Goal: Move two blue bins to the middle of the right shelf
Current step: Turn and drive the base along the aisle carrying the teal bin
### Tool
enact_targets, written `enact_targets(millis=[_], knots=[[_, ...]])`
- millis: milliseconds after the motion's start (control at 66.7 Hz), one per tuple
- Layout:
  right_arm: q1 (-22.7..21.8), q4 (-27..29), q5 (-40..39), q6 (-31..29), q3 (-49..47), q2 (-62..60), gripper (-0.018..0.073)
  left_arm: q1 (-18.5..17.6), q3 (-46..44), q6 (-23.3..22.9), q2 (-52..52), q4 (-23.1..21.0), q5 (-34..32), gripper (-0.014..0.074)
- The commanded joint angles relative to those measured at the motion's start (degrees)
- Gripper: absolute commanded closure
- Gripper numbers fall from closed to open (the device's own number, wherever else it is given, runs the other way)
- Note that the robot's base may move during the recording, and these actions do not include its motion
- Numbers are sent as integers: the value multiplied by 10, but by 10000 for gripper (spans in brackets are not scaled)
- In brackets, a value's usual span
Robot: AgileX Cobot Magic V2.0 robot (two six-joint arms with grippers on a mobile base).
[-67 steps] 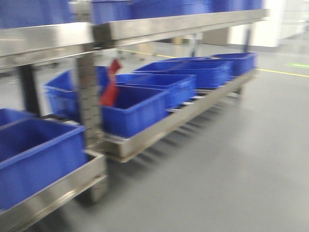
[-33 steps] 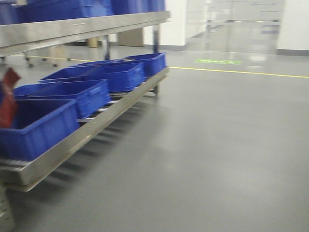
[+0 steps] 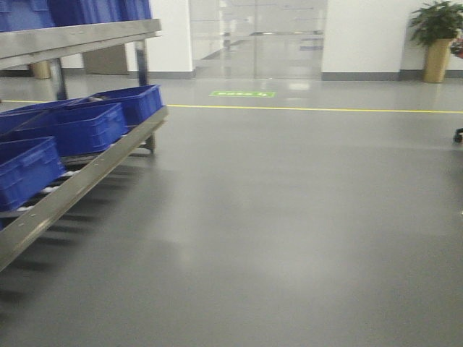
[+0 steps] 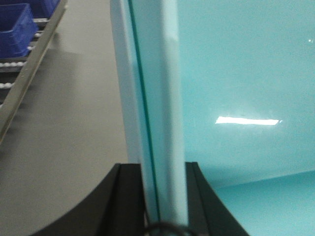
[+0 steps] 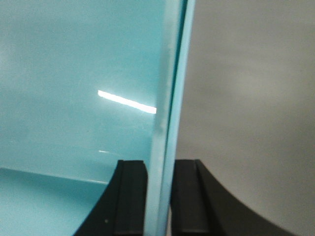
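front view, far left: a steel roller rack [image 3: 94, 168] is cut by the frame edge, and only part of its row of dark blue bins [image 3: 81, 127] shows; more blue bins on the upper shelf [image 3: 79, 36] are cropped at the top.
front view, centre: bare grey floor, a yellow floor line [image 3: 311, 109], a green floor marking [image 3: 242, 94] too small to read, and glass doors [image 3: 257, 36] behind.
front view, right: a potted plant [image 3: 437, 32] by the wall; a dark object [image 3: 459, 134] at the edge is too cropped to name.
left wrist: the left gripper [image 4: 165, 199] has its black fingers [image 4: 130, 201] pressed on both sides of the rim of the pale cyan-blue bins [image 4: 236, 73]; a dark seam splits the rim into two layers, and the bodies are cut off.
right wrist: the right gripper [image 5: 160, 196] clamps the opposite wall [image 5: 74, 73] the same way, floor beyond it.
bins' place: held between both grippers, out on the floor beside the rack.
change: half a second ago the rack filled the left half with a red tag at its edge; now it has slid to the margin, and the plant has come into view.
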Motion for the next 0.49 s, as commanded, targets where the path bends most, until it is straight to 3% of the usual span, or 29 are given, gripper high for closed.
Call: enact_targets(millis=[0,480], knots=[[0,4,-45,-10,-8,-8,724,0,-11,6,-11,-8,-67,707],[0,4,-45,-10,-8,-8,724,0,-11,6,-11,-8,-67,707]])
